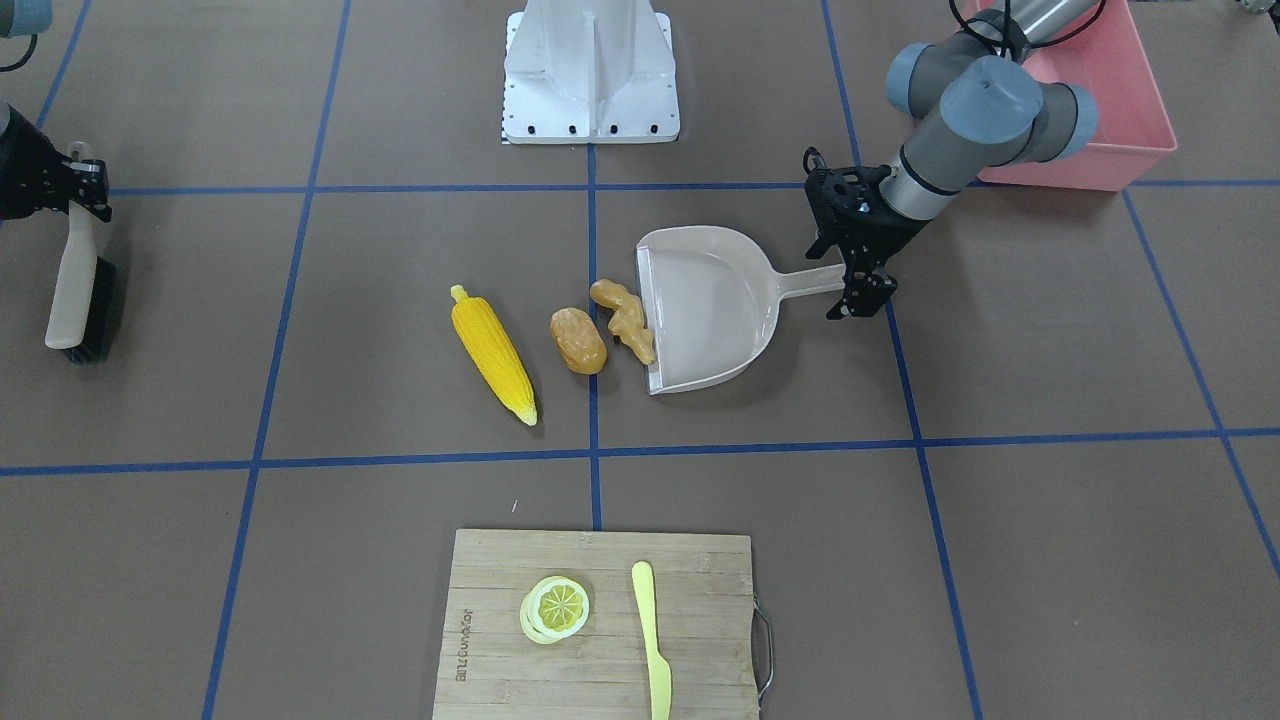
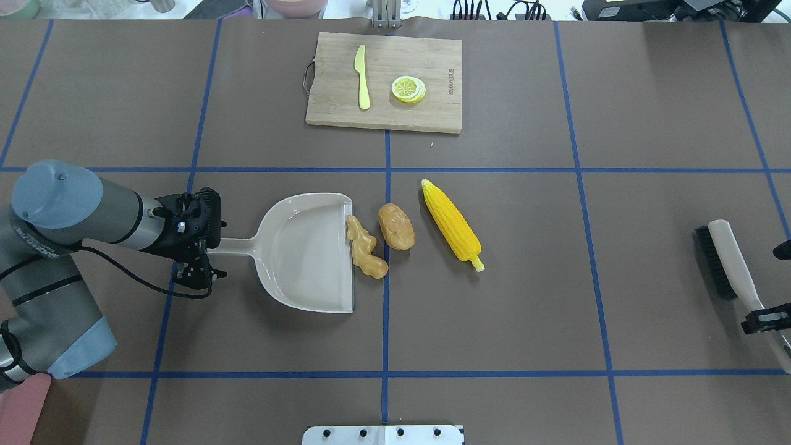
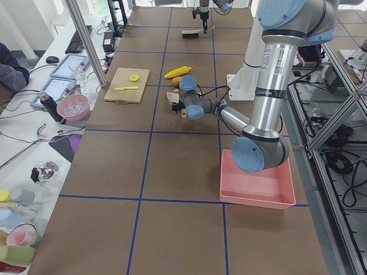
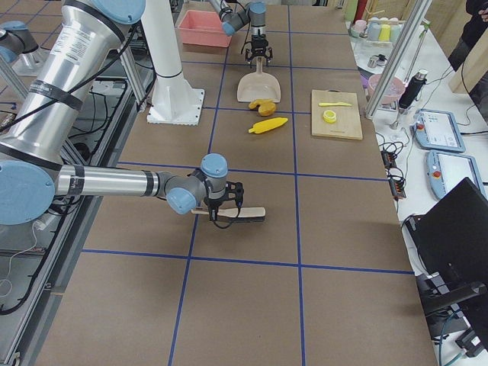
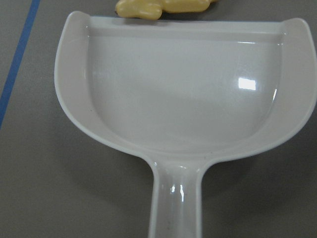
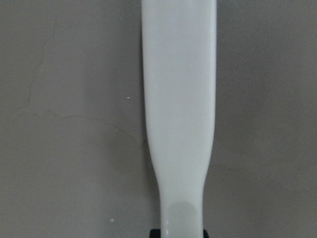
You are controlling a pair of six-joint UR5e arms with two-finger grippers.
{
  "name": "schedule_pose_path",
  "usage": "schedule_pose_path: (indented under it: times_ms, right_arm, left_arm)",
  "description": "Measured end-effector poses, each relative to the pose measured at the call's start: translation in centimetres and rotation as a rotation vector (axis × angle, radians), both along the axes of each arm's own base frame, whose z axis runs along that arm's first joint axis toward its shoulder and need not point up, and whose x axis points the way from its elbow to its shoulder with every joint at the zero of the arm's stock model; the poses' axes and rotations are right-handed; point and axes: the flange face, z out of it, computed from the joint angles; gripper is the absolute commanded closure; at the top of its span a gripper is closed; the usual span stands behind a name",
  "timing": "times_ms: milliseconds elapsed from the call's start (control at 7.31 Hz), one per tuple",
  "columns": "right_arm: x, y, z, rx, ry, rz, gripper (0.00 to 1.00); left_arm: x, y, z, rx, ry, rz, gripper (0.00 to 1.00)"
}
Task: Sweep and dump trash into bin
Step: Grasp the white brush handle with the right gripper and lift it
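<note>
The yellow corn cob (image 2: 452,225), the brown potato lump (image 2: 396,226) and the tan ginger root (image 2: 366,254) lie in a row mid-table. The ginger touches the open lip of the beige dustpan (image 2: 309,253), which is empty in the left wrist view (image 5: 188,89). My left gripper (image 2: 199,272) is open above the dustpan's handle. My right gripper (image 2: 766,320) is shut on the handle of a black-bristled brush (image 2: 729,266) far to the right, with that handle centred in the right wrist view (image 6: 179,99). The pink bin (image 1: 1150,130) stands behind my left arm.
A wooden cutting board (image 2: 432,55) at the far edge holds a yellow plastic knife (image 2: 361,77) and a lemon slice (image 2: 408,88). The white robot base (image 1: 590,70) is at the near edge. Blue tape lines cross the brown table.
</note>
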Motion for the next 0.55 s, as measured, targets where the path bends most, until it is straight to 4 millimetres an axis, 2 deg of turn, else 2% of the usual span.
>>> schedule_pose_path:
  times_ms: [137,273,547]
  right_arm:
    - [0.6,-0.3,-0.7,-0.010,-0.018,0.015,1.00]
    - [1.0,-0.8,-2.4,-0.011,-0.031,0.030,1.00]
    - [0.8,-3.2,-8.1,0.017,-0.034,0.040,1.00]
  left_arm:
    - [0.1,0.0,0.0,-0.011,0.002,-0.005,0.03]
    - [0.1,0.0,-0.1,-0.019,0.005,-0.010,0.03]
    - [0.2,0.1,-0.2,-0.026,0.009,-0.018,0.03]
